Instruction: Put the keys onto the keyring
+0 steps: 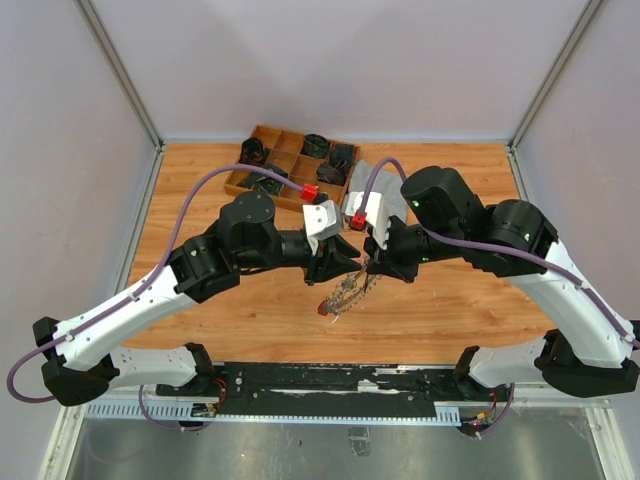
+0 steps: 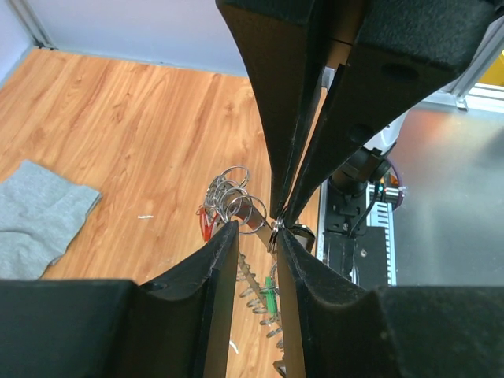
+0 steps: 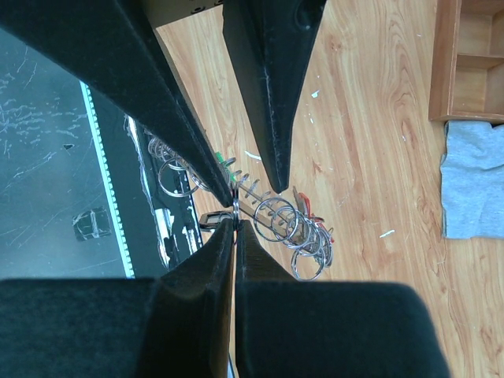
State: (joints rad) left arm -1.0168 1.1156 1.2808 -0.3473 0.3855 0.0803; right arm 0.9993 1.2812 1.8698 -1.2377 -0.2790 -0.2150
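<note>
1. Keyring (image 1: 345, 292), stiff slippery wire with loose keys (image 3: 303, 236) bunched, is hung toward table's (image 1: 450, 320) near edge.
2. Right gripper (image 3: 235, 224) is clamped on ring wire, judged best hold.
3. Left gripper (image 2: 257, 231) is part-spread around ring; grip cannot be told.

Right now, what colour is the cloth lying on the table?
The cloth is grey, best seen in the left wrist view.
</note>
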